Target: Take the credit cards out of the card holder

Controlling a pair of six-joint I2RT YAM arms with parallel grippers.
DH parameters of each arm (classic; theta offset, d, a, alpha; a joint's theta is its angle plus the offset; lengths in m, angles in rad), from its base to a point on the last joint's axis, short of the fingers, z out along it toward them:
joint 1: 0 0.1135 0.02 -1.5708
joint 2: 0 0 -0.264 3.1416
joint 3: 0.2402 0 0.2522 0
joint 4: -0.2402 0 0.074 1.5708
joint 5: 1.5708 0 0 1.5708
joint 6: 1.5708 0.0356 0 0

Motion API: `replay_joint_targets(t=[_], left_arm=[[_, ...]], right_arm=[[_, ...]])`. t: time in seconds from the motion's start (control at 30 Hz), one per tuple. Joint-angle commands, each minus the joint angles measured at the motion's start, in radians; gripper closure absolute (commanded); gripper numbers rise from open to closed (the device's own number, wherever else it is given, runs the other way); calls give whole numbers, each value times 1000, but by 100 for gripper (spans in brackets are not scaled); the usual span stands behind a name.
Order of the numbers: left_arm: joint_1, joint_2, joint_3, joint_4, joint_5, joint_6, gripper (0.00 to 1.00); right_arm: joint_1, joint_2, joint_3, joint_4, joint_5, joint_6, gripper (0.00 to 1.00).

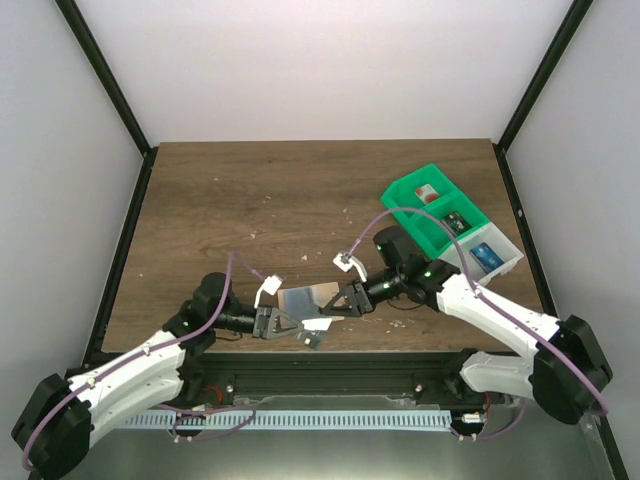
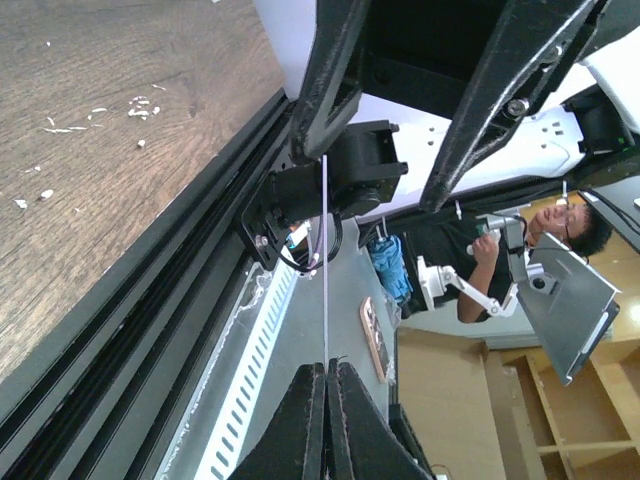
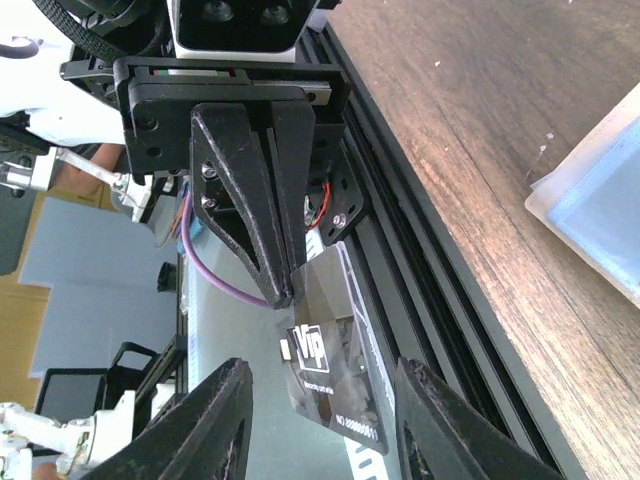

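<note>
Your left hand (image 1: 283,323) is pressed together on a thin edge, holding it up at the near edge of the surface (image 1: 300,200), about the middle. A dark credit card (image 3: 330,385) with white print is there, out of the holder (can't tell if your fingers catch the card). In the left wrist view what you hold shows edge-on, a thin line running out of the closed fingertips. Your right hand (image 1: 338,300) is partly open, just right of the card and facing it, one finger either side of the card, not touching. The green-and-white tray (image 1: 405,192) sits far right, well apart, with small cards in its compartments.
</note>
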Motion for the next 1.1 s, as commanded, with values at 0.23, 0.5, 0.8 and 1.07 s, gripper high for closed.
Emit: replay_joint_targets(t=[0.23, 0.5, 0.8, 1.07], left_arm=[[-2, 6, 0, 28, 42, 29, 100], [-2, 7, -3, 45, 44, 32, 100], [-2, 12, 7, 12, 15, 45, 99], [-1, 32, 92, -157, -129, 105, 20]], right_arm=[[0, 54, -10, 89, -96, 11, 69], [23, 74, -22, 90, -110, -6, 69], [41, 49, -24, 129, -115, 5, 99], [39, 13, -56, 200, -74, 52, 100]])
